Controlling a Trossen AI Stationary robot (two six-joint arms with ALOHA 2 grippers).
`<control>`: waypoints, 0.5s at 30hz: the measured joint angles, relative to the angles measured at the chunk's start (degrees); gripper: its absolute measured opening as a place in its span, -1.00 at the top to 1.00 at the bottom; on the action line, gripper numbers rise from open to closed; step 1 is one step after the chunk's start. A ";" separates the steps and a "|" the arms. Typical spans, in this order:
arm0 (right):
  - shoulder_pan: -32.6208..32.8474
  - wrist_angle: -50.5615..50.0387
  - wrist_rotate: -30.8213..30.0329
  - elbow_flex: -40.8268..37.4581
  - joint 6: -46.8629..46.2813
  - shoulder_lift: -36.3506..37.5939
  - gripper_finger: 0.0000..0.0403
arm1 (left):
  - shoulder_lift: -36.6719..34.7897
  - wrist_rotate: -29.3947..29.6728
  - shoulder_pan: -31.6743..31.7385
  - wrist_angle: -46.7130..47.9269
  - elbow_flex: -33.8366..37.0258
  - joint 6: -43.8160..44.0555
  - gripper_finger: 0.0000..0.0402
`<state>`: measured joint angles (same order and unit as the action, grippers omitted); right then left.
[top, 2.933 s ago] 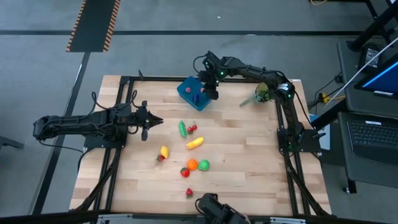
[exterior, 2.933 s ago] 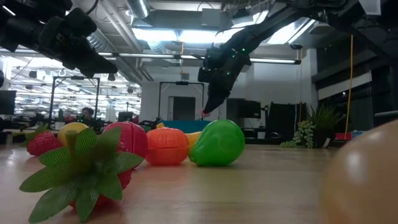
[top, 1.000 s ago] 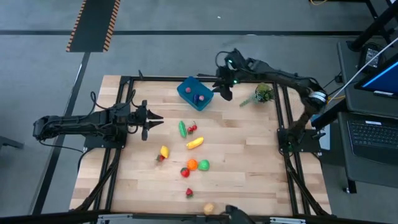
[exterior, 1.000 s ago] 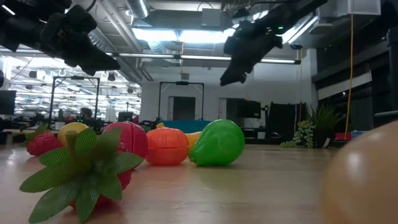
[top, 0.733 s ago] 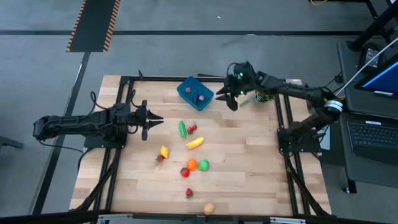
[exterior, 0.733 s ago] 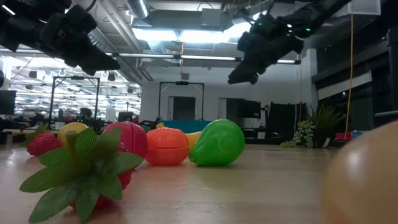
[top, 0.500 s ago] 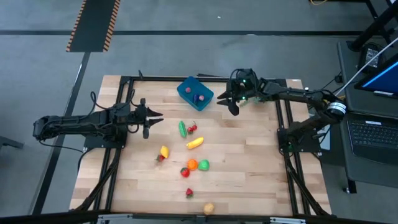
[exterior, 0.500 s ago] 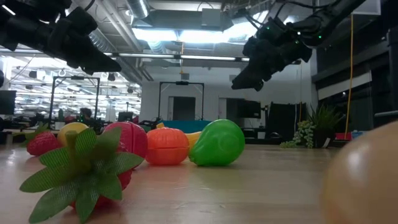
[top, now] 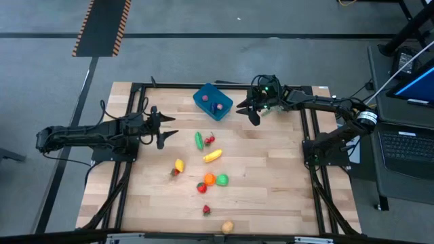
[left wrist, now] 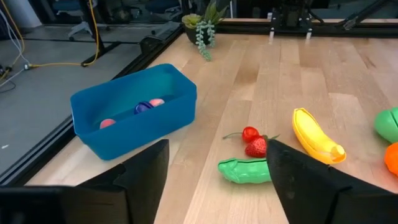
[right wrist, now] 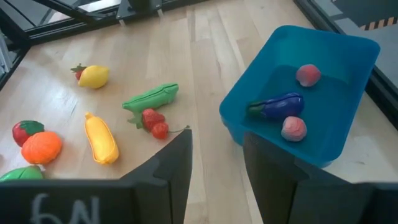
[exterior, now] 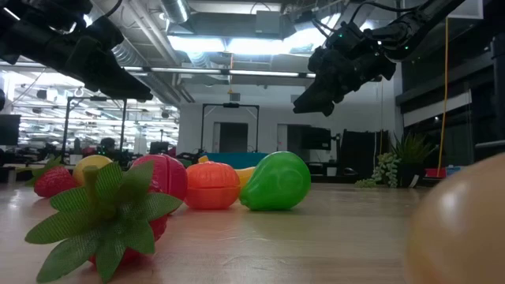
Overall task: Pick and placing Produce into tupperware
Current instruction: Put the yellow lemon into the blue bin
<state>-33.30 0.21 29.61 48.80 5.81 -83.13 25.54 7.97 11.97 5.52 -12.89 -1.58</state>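
Left wrist view shows my left gripper (left wrist: 217,163) spread, empty, facing the green pod (left wrist: 244,170); next: reach, pinch. My right gripper (right wrist: 214,155), narrowly parted, hovers beside the tupperware (right wrist: 323,124).

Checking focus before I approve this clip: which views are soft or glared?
Low view: the tan rounded toy at the near right edge is a blurred blob, and the bright ceiling lights glare behind the arms. High view: even light, sharp wooden table. Both wrist views: crisp on the blue rectangular plastic container.
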 joint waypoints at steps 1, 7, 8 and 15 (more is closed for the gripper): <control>0.00 0.01 0.00 0.00 -0.32 0.00 0.28 | 0.00 0.00 0.00 -0.01 0.00 0.31 -0.33; 0.11 0.00 0.00 0.00 -0.88 -0.02 0.28 | -0.04 -0.07 0.00 -1.72 -0.01 -0.70 -0.35; 0.13 0.00 0.00 0.00 -0.85 -0.02 0.28 | -0.04 -0.07 0.00 -1.71 -0.01 -0.66 -0.35; 0.24 -0.02 0.00 0.00 -0.82 -0.02 0.28 | -0.02 -0.09 0.00 -1.90 -0.02 -0.56 -0.35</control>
<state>-33.06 0.19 29.61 48.80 4.99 -83.15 25.52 7.88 11.97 3.62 -12.91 -2.14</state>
